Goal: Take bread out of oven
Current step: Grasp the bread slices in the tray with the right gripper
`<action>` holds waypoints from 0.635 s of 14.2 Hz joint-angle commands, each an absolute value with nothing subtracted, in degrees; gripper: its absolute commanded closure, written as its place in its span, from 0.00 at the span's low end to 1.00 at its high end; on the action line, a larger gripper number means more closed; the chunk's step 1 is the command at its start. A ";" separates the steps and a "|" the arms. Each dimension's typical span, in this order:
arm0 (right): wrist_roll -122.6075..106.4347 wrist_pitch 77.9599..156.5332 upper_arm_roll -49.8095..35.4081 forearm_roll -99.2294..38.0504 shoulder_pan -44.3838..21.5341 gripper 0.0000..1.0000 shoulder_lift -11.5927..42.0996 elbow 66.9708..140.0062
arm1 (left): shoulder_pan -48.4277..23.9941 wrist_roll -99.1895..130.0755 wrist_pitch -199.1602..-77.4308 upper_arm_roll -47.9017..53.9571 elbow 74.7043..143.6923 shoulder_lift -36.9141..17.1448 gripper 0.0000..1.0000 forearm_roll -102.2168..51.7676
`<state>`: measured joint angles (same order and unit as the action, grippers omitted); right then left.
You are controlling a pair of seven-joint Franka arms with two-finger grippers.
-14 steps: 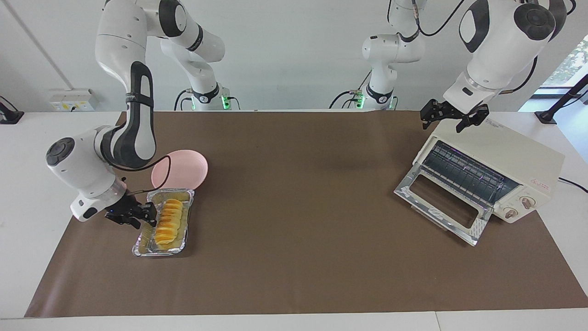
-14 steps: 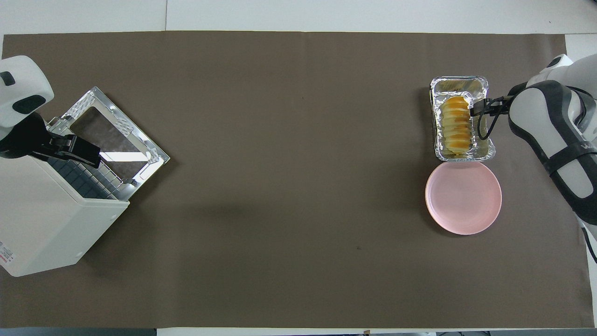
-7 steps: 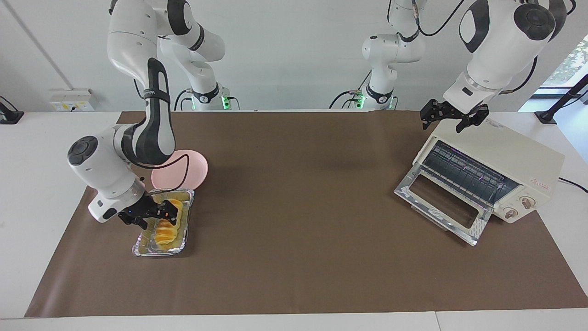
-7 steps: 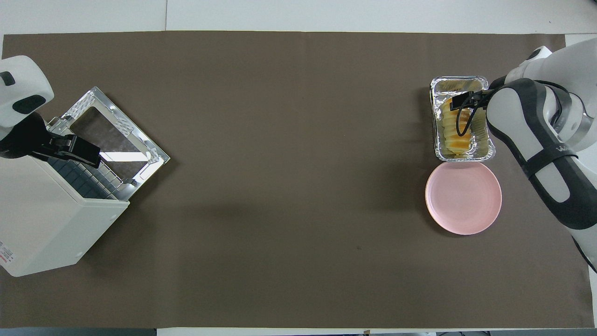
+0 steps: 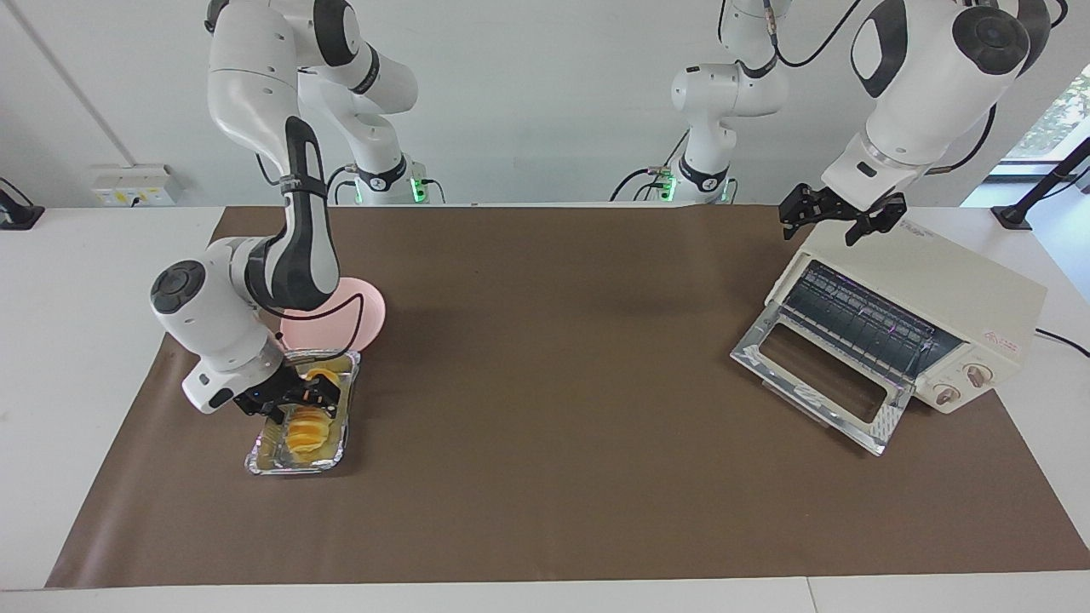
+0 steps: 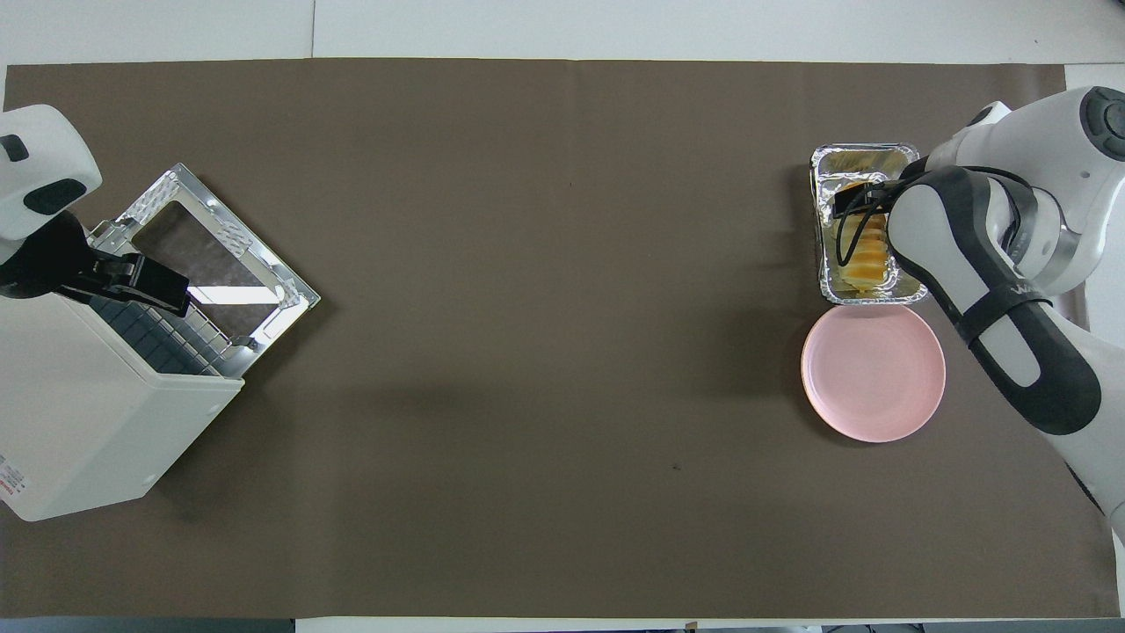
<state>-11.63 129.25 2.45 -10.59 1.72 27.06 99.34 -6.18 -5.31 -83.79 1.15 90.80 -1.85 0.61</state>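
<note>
Swings the right end effector (image 5: 305, 393) from beside the foil tray (image 5: 272, 460) over the bread (image 5: 308, 431), open and empty, oven (image 5: 954, 294) already emptied; left end effector (image 5: 839, 223) spread, waiting above it.

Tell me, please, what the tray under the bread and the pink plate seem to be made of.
The tray looks like thin aluminium foil: silver, shiny, with crinkled walls. The pink plate looks like plastic or glazed ceramic, smooth and evenly coloured; the look leaves it open.

pink plate (image 5: 356, 317) – beside foil tray (image 5: 266, 455) | brown mat (image 5: 545, 477)
</note>
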 commanded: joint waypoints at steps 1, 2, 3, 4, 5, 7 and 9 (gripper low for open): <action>-10.64 129.90 2.29 -9.67 1.58 0.11 26.10 100.98 | -5.36 -5.54 -84.73 1.58 91.76 -0.79 0.00 0.97; -10.63 129.99 2.29 -9.67 1.58 0.29 26.02 101.42 | -5.36 -5.54 -84.73 1.58 91.76 -0.79 0.00 0.97; -10.63 129.99 2.29 -9.67 1.58 0.46 25.93 101.86 | -5.36 -5.54 -84.73 1.58 91.76 -0.79 0.00 0.97; -10.63 129.99 2.29 -9.67 1.58 0.64 25.67 102.13 | -5.36 -5.54 -84.73 1.58 91.76 -0.79 0.00 0.97; -10.63 129.90 2.29 -9.58 1.58 0.82 25.66 102.13 | -5.36 -5.54 -84.73 1.58 91.76 -0.79 0.00 0.97; -10.63 129.03 2.29 -7.05 0.97 0.96 25.66 100.91 | -5.36 -5.54 -84.73 1.58 91.76 -0.79 0.00 0.97; -10.55 125.36 2.29 -6.42 0.79 0.96 25.58 98.19 | -5.36 -5.54 -84.73 1.58 91.76 -0.79 0.00 0.97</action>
<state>-11.63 128.58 2.38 -7.71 1.20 26.55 99.76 -6.18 -5.31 -83.79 1.15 90.80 -1.85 0.61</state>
